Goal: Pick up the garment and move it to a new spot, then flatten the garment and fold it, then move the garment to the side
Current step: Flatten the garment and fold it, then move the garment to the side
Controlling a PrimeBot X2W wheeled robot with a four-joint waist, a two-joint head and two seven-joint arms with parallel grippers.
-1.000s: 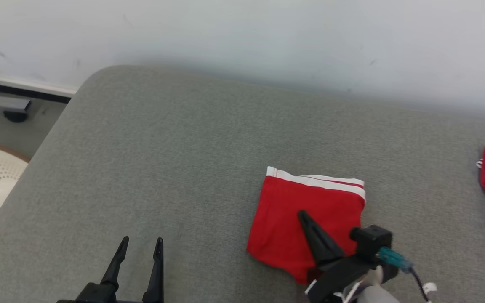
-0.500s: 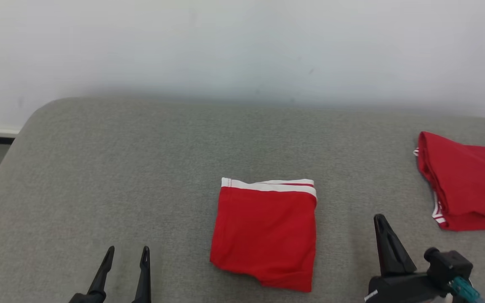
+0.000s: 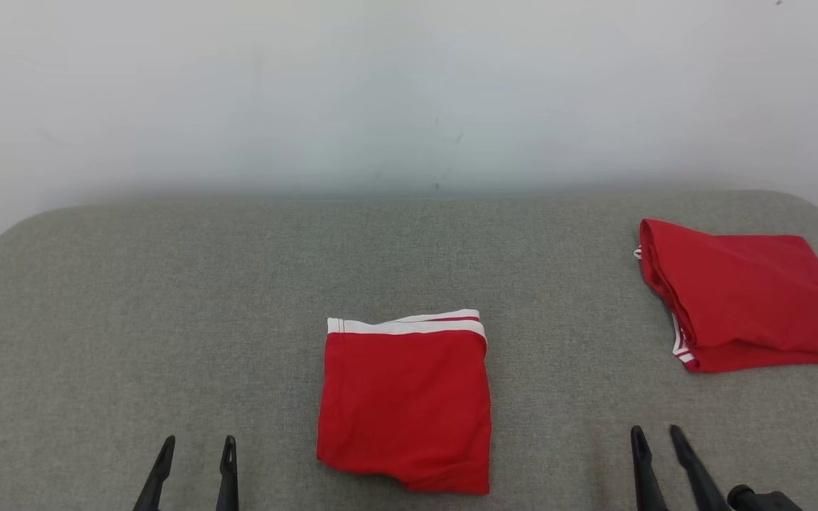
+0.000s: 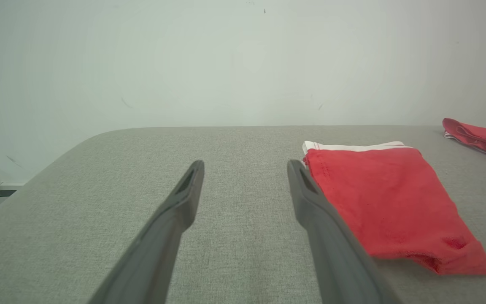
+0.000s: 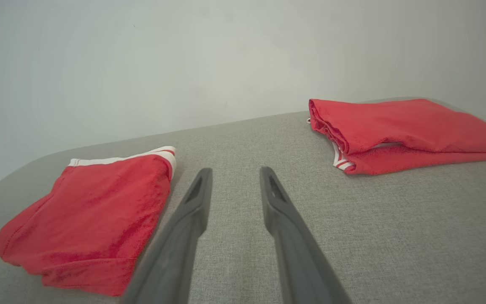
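The garment (image 3: pixel 405 404) is a red folded square with a white waistband along its far edge, lying flat on the grey padded surface (image 3: pixel 167 298). It also lies right of the left fingers in the left wrist view (image 4: pixel 386 202) and left of the right fingers in the right wrist view (image 5: pixel 99 207). My left gripper (image 3: pixel 198 441) (image 4: pixel 246 165) stands open near the front edge, left of the garment and clear of it. To the garment's right, my right gripper (image 3: pixel 656 430) (image 5: pixel 235 170) hovers with its fingers apart and nothing between them.
A second red garment (image 3: pixel 743 294) (image 5: pixel 399 126), loosely folded with white trim, lies at the far right of the surface. A pale wall (image 3: pixel 409 92) rises right behind the surface's rounded back edge.
The head camera has swung to the right. My right gripper has left the folded garment, moved off to its right and spread its fingers. The garment stays flat.
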